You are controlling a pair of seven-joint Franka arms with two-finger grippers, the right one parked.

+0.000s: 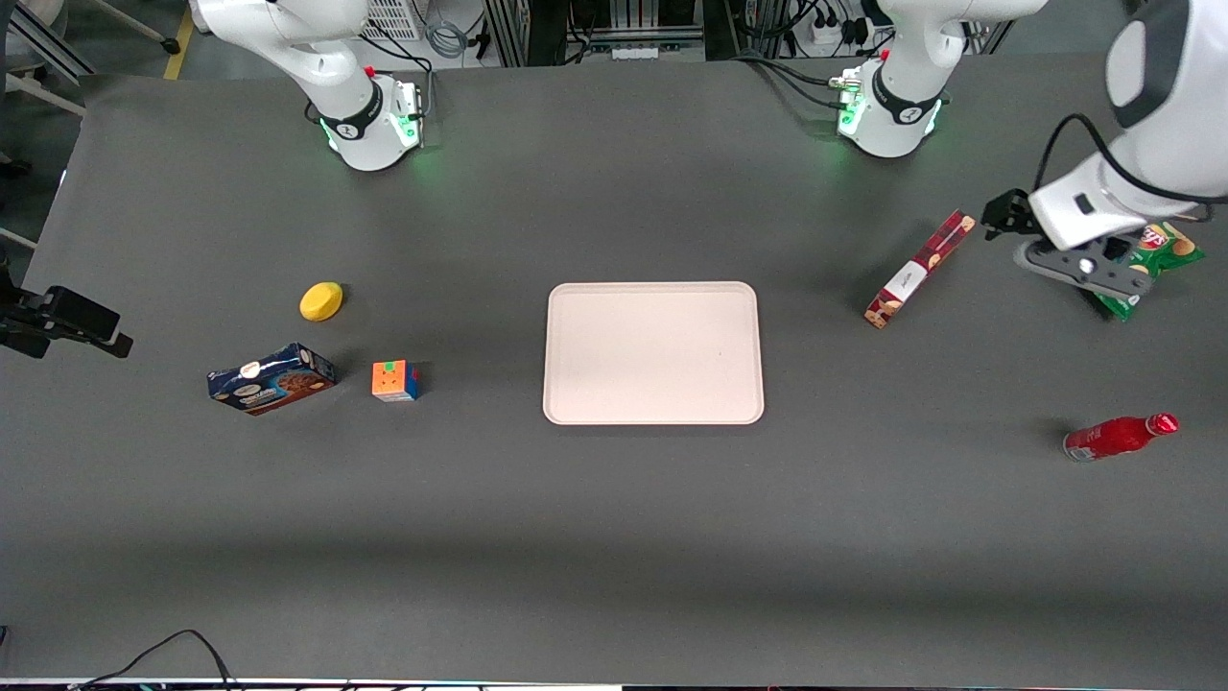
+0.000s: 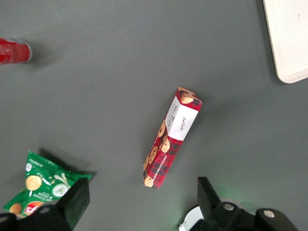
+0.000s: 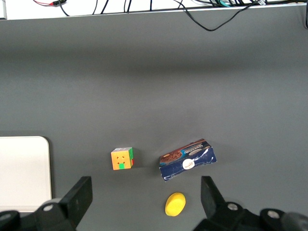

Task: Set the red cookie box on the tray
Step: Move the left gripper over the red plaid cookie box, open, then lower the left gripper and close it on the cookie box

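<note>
One reach is in hand: getting the pincer (image 1: 1089,264) onto the red cookie box (image 1: 919,270). From the front, the box lies slantwise on the table (image 1: 614,537), at about three o'clock from the empty tray (image 1: 653,352) and well apart from it. The pincer hangs above a green snack bag (image 1: 1151,264), just off the box's upper end.

From the working arm's wrist, the pincer (image 2: 139,202) stands apart and holds nothing; the box (image 2: 172,137) lies near it, untouched. A good grasp would probably close across the narrow width near the white label, fingers squared to the long sides, before lifting toward the tray (image 2: 288,43).
</note>
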